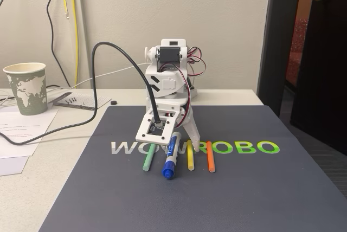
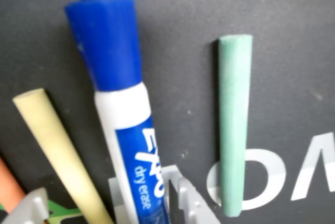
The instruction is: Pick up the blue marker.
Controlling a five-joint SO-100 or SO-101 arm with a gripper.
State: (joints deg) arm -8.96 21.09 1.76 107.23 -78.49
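Observation:
The blue marker (image 1: 171, 157), a thick white barrel with a blue label and blue cap, lies on the dark mat with its cap toward the camera in the fixed view. In the wrist view the blue marker (image 2: 123, 119) runs up from the bottom edge, cap at the top. My gripper (image 1: 180, 136) stands over the marker's rear end, pointing down. Its toothed white finger (image 2: 187, 200) sits right against the barrel, and the other finger (image 2: 29, 209) is far off at the lower left, so the gripper (image 2: 104, 214) is open around the marker's end.
A green stick (image 1: 148, 160) lies left of the marker in the fixed view, with a yellow stick (image 1: 190, 156) and an orange stick (image 1: 210, 157) to its right. A paper cup (image 1: 26, 88), papers and cables occupy the table's left side. A dark door stands at the right.

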